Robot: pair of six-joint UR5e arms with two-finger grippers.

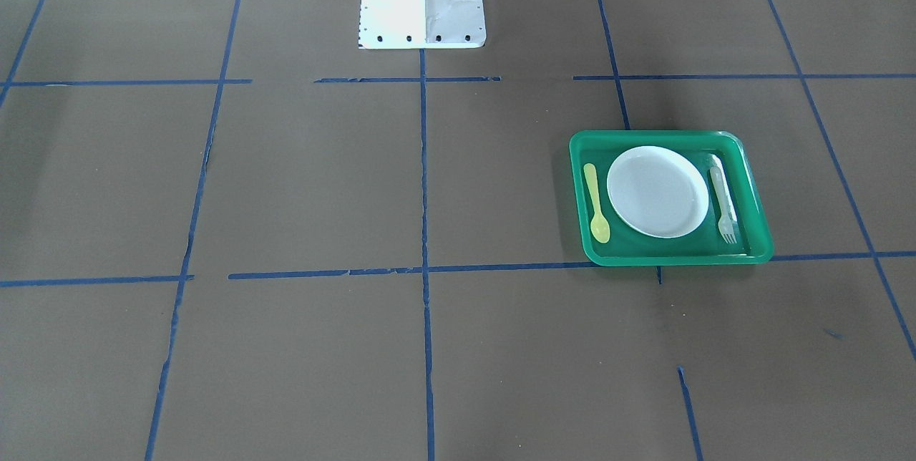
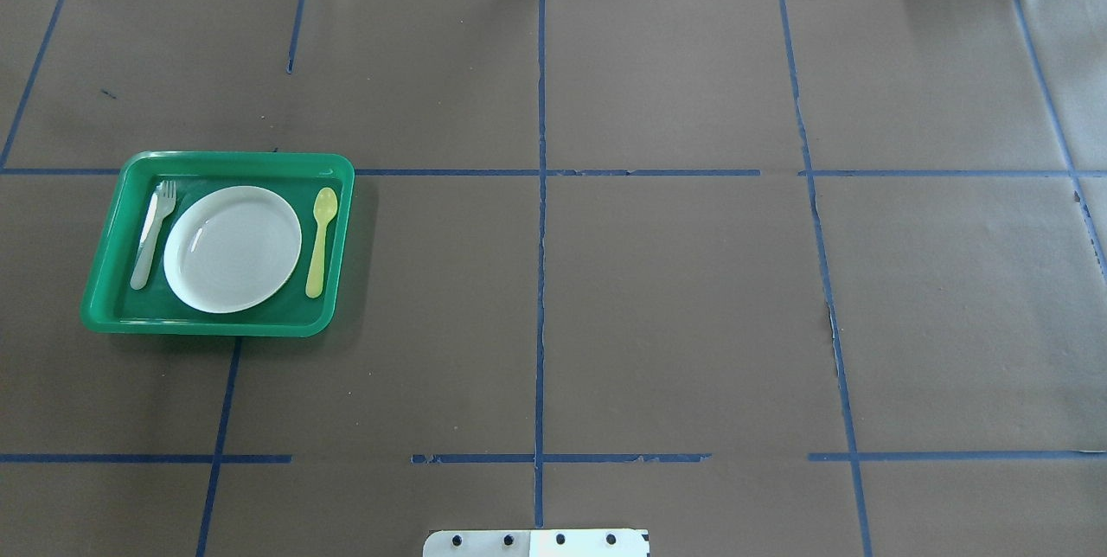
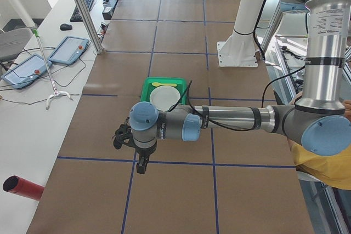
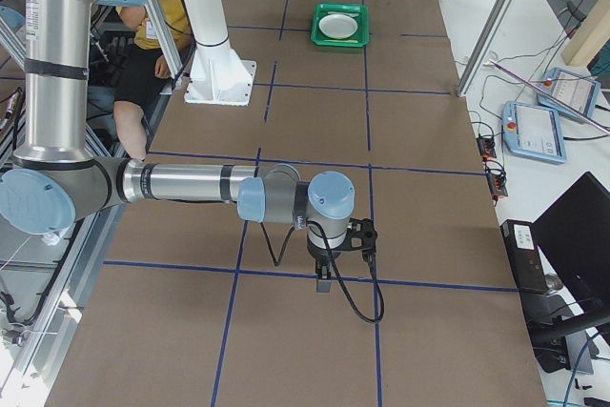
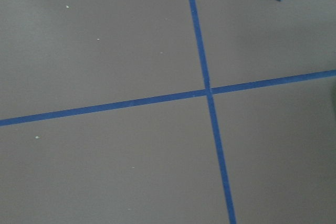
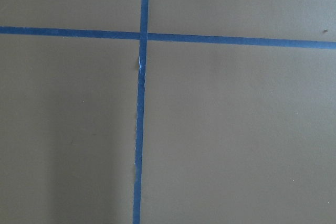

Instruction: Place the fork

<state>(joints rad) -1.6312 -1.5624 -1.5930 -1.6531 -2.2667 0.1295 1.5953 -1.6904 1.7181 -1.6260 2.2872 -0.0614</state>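
Fork [image 1: 723,200] lies flat in the green tray [image 1: 669,137], just beside the white plate [image 1: 657,191], tines pointing away from the robot. The yellow spoon [image 1: 595,203] lies on the plate's other side. Both arms hang over bare table [image 1: 286,182], well apart from the tray. Whether the left claw [image 3: 142,165] or the right claw [image 4: 324,283] is open or closed, I cannot tell.
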